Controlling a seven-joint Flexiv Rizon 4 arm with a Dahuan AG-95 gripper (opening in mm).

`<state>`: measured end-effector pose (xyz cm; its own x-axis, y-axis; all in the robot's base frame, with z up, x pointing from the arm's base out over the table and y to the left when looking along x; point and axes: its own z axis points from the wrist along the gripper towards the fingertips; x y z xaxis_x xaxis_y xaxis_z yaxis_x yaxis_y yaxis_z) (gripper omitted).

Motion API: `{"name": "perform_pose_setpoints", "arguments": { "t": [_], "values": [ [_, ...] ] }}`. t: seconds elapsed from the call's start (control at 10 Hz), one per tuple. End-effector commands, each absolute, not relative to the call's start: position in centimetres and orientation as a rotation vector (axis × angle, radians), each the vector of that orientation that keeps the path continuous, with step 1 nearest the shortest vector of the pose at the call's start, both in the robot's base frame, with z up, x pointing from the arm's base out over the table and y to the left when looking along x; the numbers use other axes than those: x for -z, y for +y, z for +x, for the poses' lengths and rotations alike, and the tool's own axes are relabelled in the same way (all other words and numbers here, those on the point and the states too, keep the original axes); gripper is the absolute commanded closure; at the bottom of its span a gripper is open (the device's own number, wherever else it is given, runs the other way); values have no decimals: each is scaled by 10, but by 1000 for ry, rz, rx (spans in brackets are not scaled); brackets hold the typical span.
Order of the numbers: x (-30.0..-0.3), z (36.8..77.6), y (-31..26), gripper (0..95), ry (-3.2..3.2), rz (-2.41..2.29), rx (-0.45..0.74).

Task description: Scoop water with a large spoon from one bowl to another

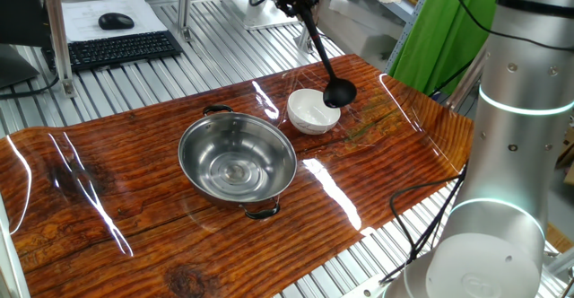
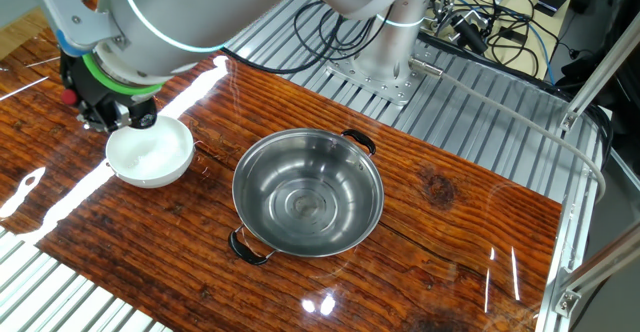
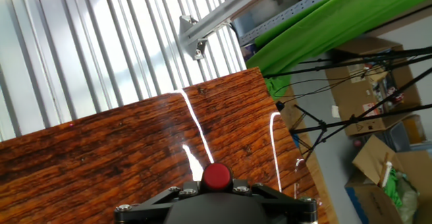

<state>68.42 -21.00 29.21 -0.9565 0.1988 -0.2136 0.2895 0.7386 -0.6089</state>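
The black large spoon [image 1: 325, 61] hangs tilted from my gripper [image 1: 300, 0] at the top of one fixed view. Its round cup hovers at the right rim of the small white bowl [image 1: 309, 111]. The gripper is shut on the top of the handle. The wide steel bowl [image 1: 238, 159] with two loop handles stands to the left of the white bowl, near the table's middle. In the other fixed view the white bowl [image 2: 150, 152] sits left of the steel bowl [image 2: 308, 194], with the arm's wrist [image 2: 100, 92] above it hiding the spoon. The hand view shows only the gripper body, no fingers.
The wooden table top [image 1: 108, 208] is glossy with glare streaks. A keyboard [image 1: 121, 48] and mouse [image 1: 115, 21] lie on the slatted bench behind. The robot base [image 1: 511, 154] stands at the right. Cables [image 2: 480, 22] and a green cloth [image 3: 324, 28] lie beyond the table.
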Motion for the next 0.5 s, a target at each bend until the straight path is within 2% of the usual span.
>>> {"name": "perform_pose_setpoints", "arguments": {
  "t": [0.1,0.5],
  "values": [
    [-293,684,-209,950,2789,408,1029],
    [-293,684,-207,950,2760,430,1067]
  ]
}}
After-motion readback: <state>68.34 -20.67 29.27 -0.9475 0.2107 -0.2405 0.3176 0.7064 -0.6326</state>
